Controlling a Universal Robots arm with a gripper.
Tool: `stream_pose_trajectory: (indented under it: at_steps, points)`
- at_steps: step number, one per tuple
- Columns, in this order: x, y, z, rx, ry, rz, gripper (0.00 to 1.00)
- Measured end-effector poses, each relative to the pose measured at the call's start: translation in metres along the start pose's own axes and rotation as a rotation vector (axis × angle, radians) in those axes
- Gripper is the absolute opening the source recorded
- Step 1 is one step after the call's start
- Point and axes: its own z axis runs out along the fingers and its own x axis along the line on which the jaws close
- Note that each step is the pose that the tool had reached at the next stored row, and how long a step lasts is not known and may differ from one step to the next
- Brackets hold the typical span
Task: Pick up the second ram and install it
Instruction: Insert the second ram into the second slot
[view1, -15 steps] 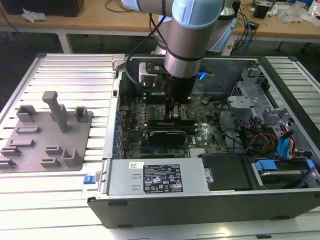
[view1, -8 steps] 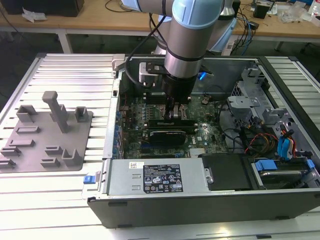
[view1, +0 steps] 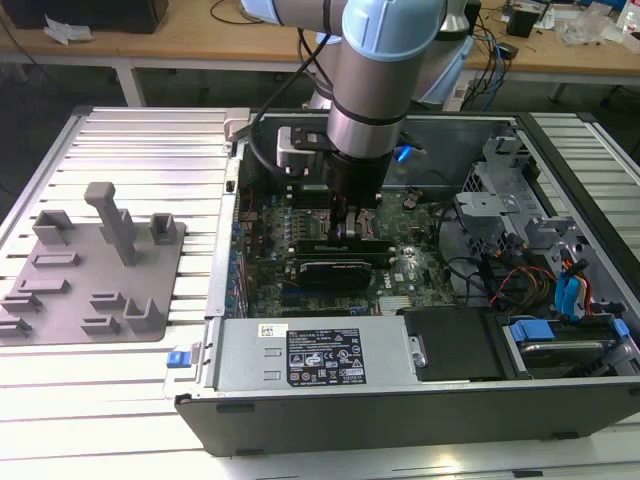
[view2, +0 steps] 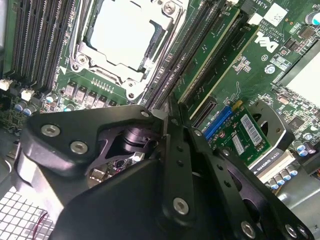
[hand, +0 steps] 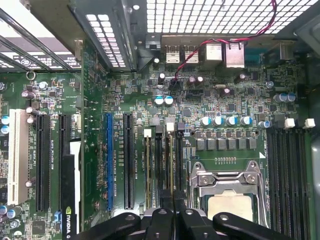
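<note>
Green second ram (hand: 168, 165) is standing edge-on in its motherboard slot directly beneath the end effector (hand: 172, 212), whose fingers are shut and resting on its top edge, seating apparently underway.

The arm (view1: 375, 90) reaches straight down into the open computer case (view1: 400, 395), its gripper (view1: 345, 232) low over the motherboard (view1: 270, 240). A grey fixture plate (view1: 90, 270) sits near the worktop's (view1: 130, 140) edge at the exterior view's left.
</note>
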Motion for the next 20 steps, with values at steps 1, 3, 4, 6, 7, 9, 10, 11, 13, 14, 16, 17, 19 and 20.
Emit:
stream_pose_trajectory:
  at_steps: [1, 3, 4, 6, 7, 9, 10, 11, 13, 14, 16, 17, 19, 20]
  points:
    - [0.0000, 0.0001, 0.0001, 0.0000, 0.0001, 0.000, 0.09]
    - [0.0000, 0.0002, 0.0002, 0.0001, 0.0001, 0.000, 0.09]
    - [0.0000, 0.0002, 0.0010, 0.0001, -0.0004, 0.000, 0.09]
    - [0.0000, 0.0002, 0.0009, 0.0001, 0.0000, 0.000, 0.09]
    - [0.0001, 0.0002, 0.0009, 0.0001, 0.0000, 0.000, 0.09]
    - [0.0001, 0.0002, 0.0023, 0.0002, -0.0001, 0.000, 0.09]
    - [0.0001, 0.0002, 0.0024, 0.0002, 0.0001, 0.000, 0.09]
    - [0.0001, 0.0002, 0.0024, 0.0002, 0.0000, 0.000, 0.09]
    - [0.0001, 0.0002, 0.0026, 0.0002, 0.0000, 0.000, 0.11]
    - [0.0001, 0.0002, 0.0026, 0.0003, -0.0001, 0.000, 0.17]
    - [0.0000, 0.0003, 0.0003, 0.0004, -0.0003, 0.000, 0.17]
    - [-0.0001, 0.0007, -0.0041, 0.0002, 0.0000, 0.000, 0.17]
    - [-0.0005, 0.0014, -0.0154, 0.0004, -0.0002, 0.000, 0.17]
    - [-0.0006, 0.0016, -0.0180, 0.0007, -0.0001, 0.000, 0.17]
